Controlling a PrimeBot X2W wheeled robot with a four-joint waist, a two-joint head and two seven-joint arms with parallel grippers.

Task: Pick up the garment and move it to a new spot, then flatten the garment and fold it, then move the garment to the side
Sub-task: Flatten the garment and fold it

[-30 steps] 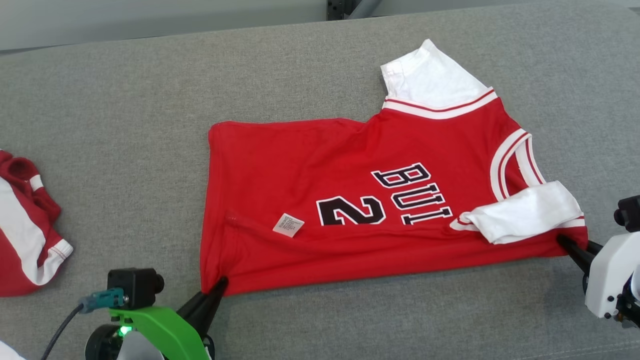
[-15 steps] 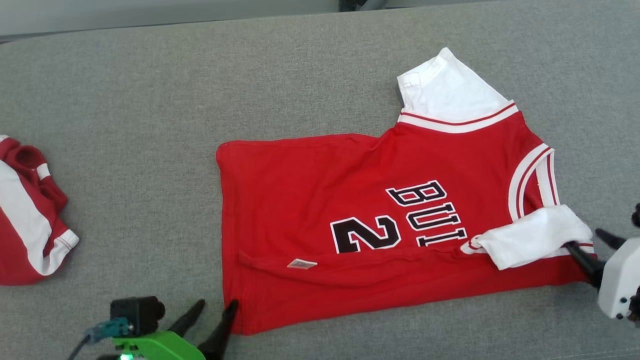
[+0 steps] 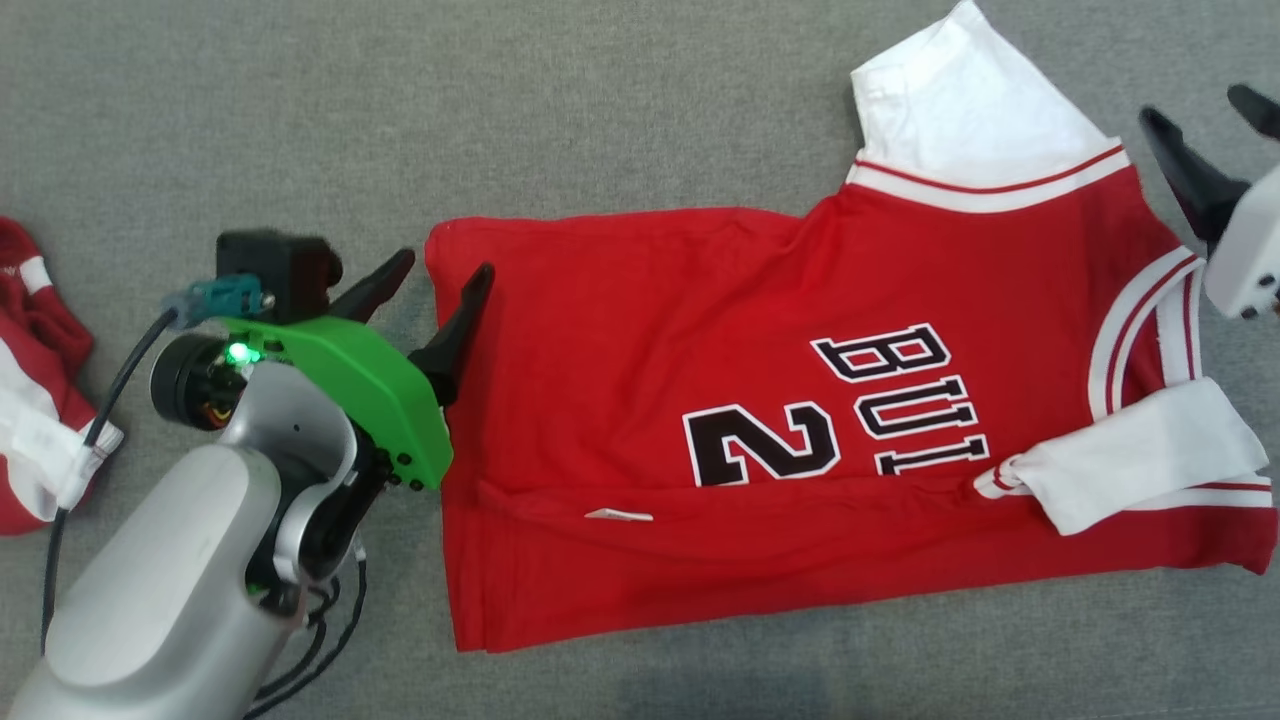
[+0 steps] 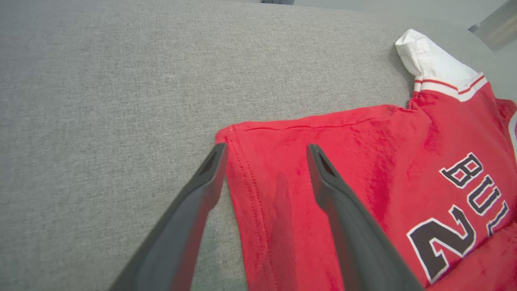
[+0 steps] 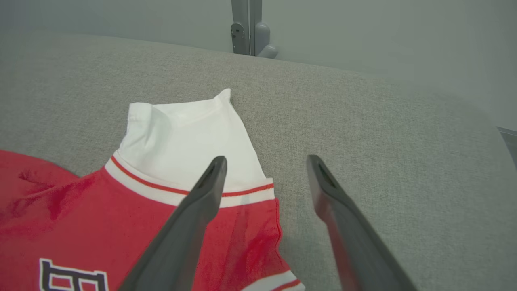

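At the bench's [image 3: 500, 100] left edge, a crumpled red and white garment [image 3: 40, 400] is noted. The left gripper [image 3: 446, 262] [image 4: 266, 147] is held with jaws released at the far left corner of the red jersey [image 3: 700, 350] [image 4: 363, 161], one finger over grey fabric and the other over red cloth; contact cannot be confirmed. The jersey is laid flat from the middle of the bench to its right side, with its near strip folded over. One white sleeve [image 3: 960, 90] is spread at the far side, another [image 3: 1140, 455] is folded across the front. The right gripper [image 3: 1195, 103] [image 5: 266, 158] is held open at the jersey's far right shoulder, grasping nothing.
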